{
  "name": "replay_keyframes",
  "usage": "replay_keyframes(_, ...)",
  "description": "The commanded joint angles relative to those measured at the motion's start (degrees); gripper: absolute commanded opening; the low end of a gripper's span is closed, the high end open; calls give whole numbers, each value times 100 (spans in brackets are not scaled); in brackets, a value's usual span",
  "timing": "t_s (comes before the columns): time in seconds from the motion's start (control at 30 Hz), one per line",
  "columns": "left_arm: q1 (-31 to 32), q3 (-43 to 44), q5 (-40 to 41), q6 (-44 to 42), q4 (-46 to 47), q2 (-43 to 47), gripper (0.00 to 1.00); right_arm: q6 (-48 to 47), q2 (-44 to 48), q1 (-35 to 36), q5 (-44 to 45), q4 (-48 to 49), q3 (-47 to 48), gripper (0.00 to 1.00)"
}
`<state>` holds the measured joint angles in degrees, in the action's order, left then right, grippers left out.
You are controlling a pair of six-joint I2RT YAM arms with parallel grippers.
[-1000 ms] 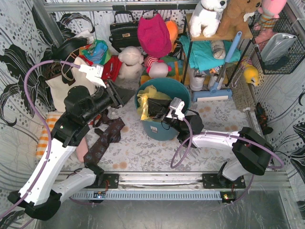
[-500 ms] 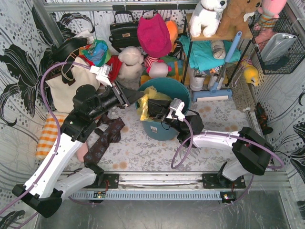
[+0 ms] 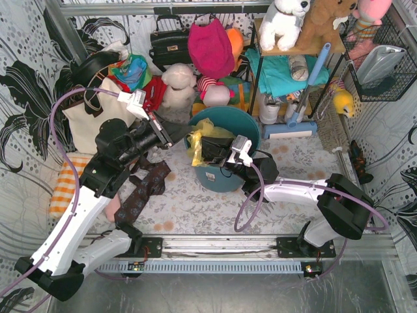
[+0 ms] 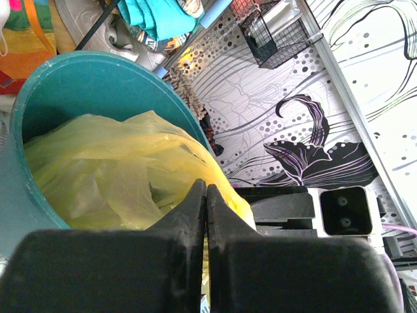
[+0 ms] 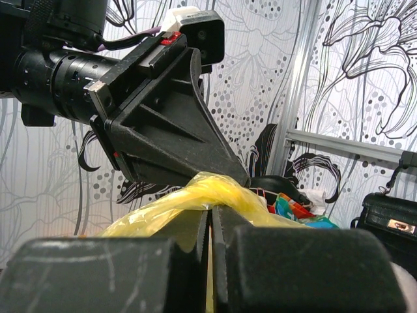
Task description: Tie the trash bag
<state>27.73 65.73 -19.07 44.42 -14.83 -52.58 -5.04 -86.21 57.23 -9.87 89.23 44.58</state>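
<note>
The trash bag [image 3: 201, 130] is thin yellow plastic, sitting in the round teal bin [image 3: 229, 117] at the table's middle. My left gripper [image 3: 182, 135] is at the bin's left rim, its jaws pressed together on a fold of the bag; the left wrist view shows the bag [image 4: 117, 169] beyond the gripper [image 4: 206, 190], inside the bin [image 4: 78, 85]. My right gripper [image 3: 207, 149] is over the bin's near side, shut on a twisted yellow strand of the bag [image 5: 215, 195]. In the right wrist view this gripper [image 5: 210, 215] is directly below the left gripper's fingertips [image 5: 231, 175], which touch the same strand.
A cream canvas tote [image 3: 88, 120] leans at the left wall. A black handbag [image 3: 171, 44], plush toys and a shelf rack [image 3: 293, 59] crowd the back. A dark patterned cloth [image 3: 144, 186] and an orange striped cloth [image 3: 62, 189] lie at front left.
My left arm swung right from beside the tote to the bin's left rim, then eased back a little. The right arm has stayed put on the bag.
</note>
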Motion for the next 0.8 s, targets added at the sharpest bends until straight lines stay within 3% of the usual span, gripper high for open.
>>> replay_keyframes(0.0,5,-69,-73,-2,194,59,4,20,17,-11,38,406,153,0)
replay_keyframes(0.07,2,-70,-106,22,244,46,0,14,17,-17,38,390,156,0)
replay_keyframes(0.27,1,-16,-29,-91,262,44,0,-3,21,-11,70,411,136,1)
replay_keyframes(0.4,-8,118,157,-249,163,48,0,7,60,-17,167,483,59,22)
replay_keyframes(0.5,-5,237,229,-334,109,29,0,2,91,-12,244,514,-11,27)
replay_keyframes(0.77,-7,515,452,-541,-71,41,0,-53,127,-10,327,560,-95,21)
